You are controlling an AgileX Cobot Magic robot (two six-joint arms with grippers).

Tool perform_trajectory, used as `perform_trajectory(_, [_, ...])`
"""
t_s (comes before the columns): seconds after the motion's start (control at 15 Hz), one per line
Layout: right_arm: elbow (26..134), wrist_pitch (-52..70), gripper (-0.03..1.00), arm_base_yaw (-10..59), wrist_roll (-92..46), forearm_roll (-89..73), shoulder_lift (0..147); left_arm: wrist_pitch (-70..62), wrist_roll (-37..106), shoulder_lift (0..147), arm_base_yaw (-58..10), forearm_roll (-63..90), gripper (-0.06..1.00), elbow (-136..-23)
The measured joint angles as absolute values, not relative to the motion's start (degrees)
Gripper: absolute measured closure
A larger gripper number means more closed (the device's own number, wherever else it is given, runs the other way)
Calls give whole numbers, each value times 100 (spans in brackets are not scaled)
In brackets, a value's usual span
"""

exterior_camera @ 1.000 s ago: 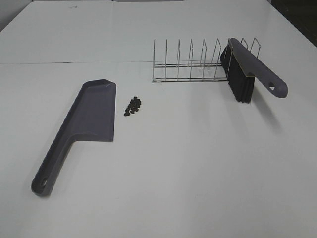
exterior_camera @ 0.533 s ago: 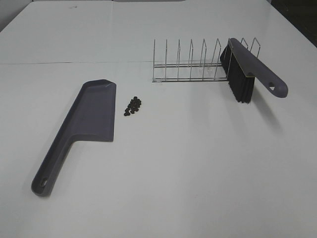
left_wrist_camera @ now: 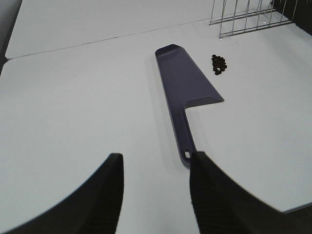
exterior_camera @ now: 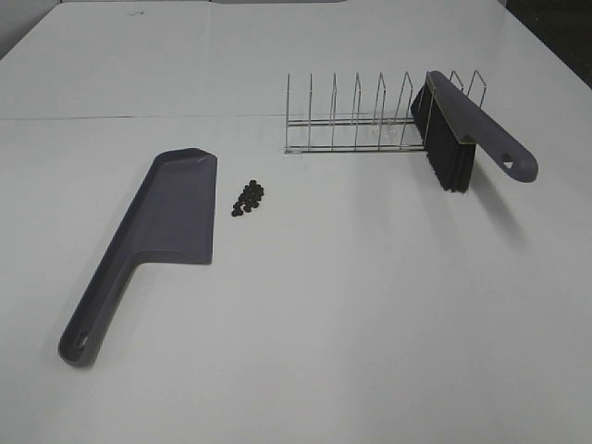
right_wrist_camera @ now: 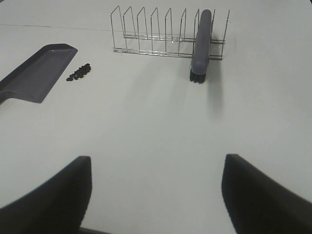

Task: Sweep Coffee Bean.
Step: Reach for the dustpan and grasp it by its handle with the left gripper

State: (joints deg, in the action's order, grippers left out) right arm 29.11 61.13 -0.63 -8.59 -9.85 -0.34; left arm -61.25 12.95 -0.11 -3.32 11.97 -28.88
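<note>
coffee beans (exterior_camera: 248, 198): there they are, a tight little cluster of dark beans on the white table (exterior_camera: 370, 305), left of the middle in the high view.
beans vs dustpan: the pile sits just beside the right edge of the grey-purple dustpan (exterior_camera: 171, 217), up near its far end. a thin strip of table shows between them, so they are apart, and no bean is on the pan.
dustpan: lying flat, wide end away from the robot, long handle running back to the near left, hang-hole at the tip.
brush (exterior_camera: 462, 120): parked at the right end of the wire rack (exterior_camera: 356, 116), tilted, black bristles hanging down at the rack's front edge, grey handle poking out to the near right. well apart from the beans.
wire rack: at the far side of the table, standing upright, its other slots showing bare wire.
left gripper (left_wrist_camera: 156, 158): fingers apart with only table between them, nothing held. from its wrist view the dustpan handle tip shows just past the fingertips.
right gripper (right_wrist_camera: 157, 160): spread wide, nothing held, only bare table in the gap, with the rack and brush far off beyond it.
</note>
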Motion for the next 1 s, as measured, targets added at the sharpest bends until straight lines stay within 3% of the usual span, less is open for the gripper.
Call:
perform_trajectory(0.73, [2911, 6113, 34, -63, -859, -985, -34, -6010, 1295, -11, -332, 1501, 55, -2899])
perform_trajectory(1.0, [2911, 6113, 34, -63, -859, -985, -34, -4418, 1140, 1450, -332, 1547, 55, -2979])
